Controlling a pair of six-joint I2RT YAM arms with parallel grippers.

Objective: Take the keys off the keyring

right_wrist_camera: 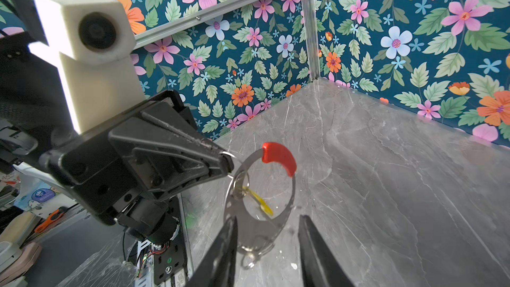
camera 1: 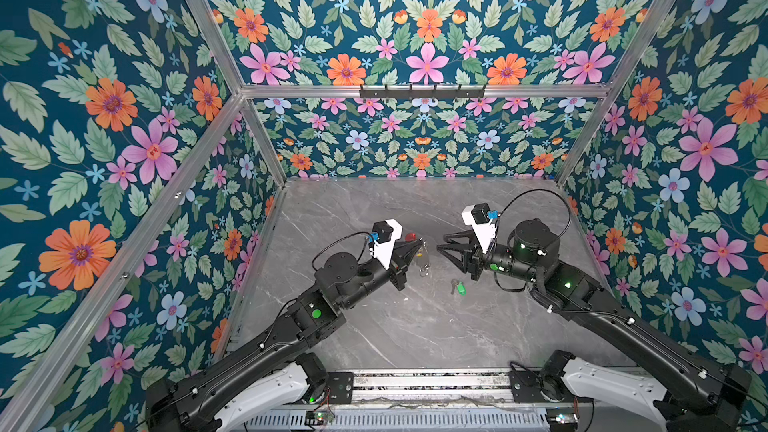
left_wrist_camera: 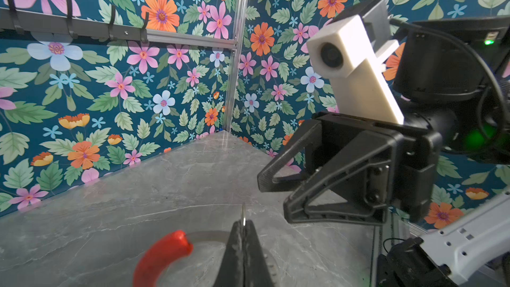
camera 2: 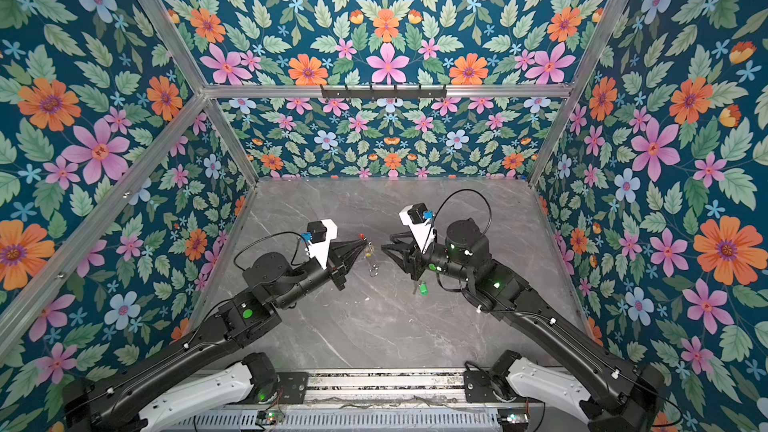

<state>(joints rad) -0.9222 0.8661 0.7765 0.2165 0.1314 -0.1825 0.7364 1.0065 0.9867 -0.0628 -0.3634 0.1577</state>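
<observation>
Grey marble tabletop [camera 1: 374, 326] is overhung by both arms near its middle. The left gripper [camera 1: 419, 243] is clenched on the keyring [right_wrist_camera: 293, 194], which is held up clear of the top. The pinch appears to be made on a small ring at the loop's eleven o'clock, just beside the red sleeve [right_wrist_camera: 278, 157], though the contact is partly hidden. The right gripper [camera 1: 441, 243] is set at three o'clock of the left one, near but apart, with its fingers parted and nothing grasped.

The task is judged about half done. The green key [camera 1: 458, 287] is seen lying free on the marble, at four o'clock of the hanging loop and apart from it. The yellow key [right_wrist_camera: 259, 201] is carried on the keyring, hung inside the loop, and is left to be slipped off. Spare silver rings [right_wrist_camera: 249, 260] are dangled at the loop's six o'clock.

No container is shown; the freed key is laid on the bare top.
</observation>
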